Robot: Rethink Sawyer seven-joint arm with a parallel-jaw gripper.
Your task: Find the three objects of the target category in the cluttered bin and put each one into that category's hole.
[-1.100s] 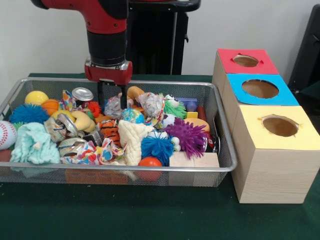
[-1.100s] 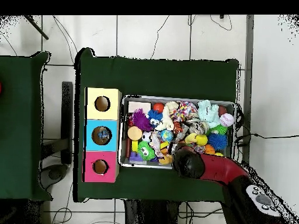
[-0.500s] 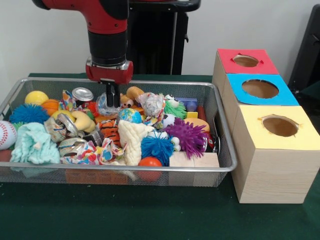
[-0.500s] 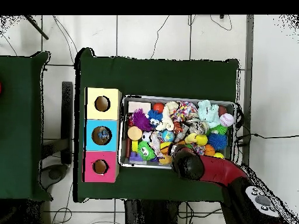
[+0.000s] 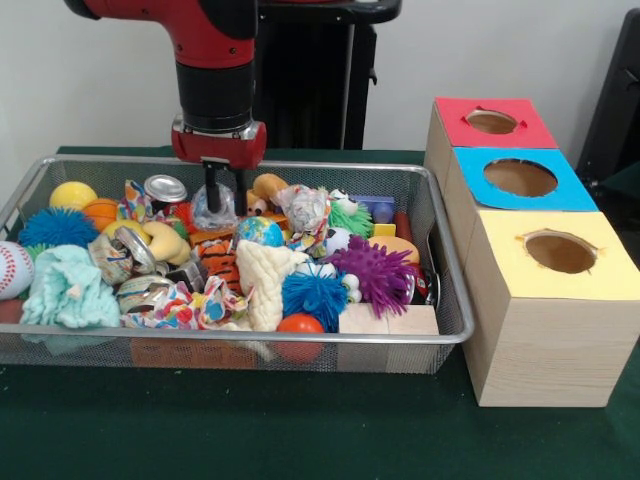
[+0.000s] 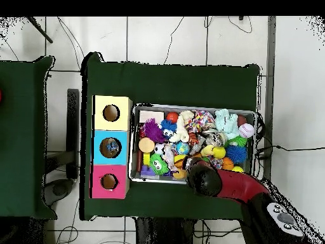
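Observation:
My gripper (image 5: 219,200) hangs over the back left part of the wire bin (image 5: 250,338), with its fingers apart at a crumpled pale wad (image 5: 210,210) that sits just above the pile. A silver can (image 5: 165,189) lies on one side of it and a brown plush toy (image 5: 268,185) on the other. In the overhead view the red arm (image 6: 219,183) covers the gripper and the wad. Three wooden boxes with holes stand right of the bin: red top (image 5: 495,122), blue top (image 5: 520,178) and yellow top (image 5: 560,252).
The bin is packed with toys: a purple spiky ball (image 5: 375,270), a blue fuzzy ball (image 5: 315,295), a cream rope knot (image 5: 262,275), a teal cloth (image 5: 65,288), a baseball (image 5: 12,268) and wooden blocks (image 5: 385,320). Green cloth (image 5: 300,430) covers the table.
The fingers were open and low among the toys a second ago. They are now apart at the crumpled wad, and the gripper has stayed at the same height.

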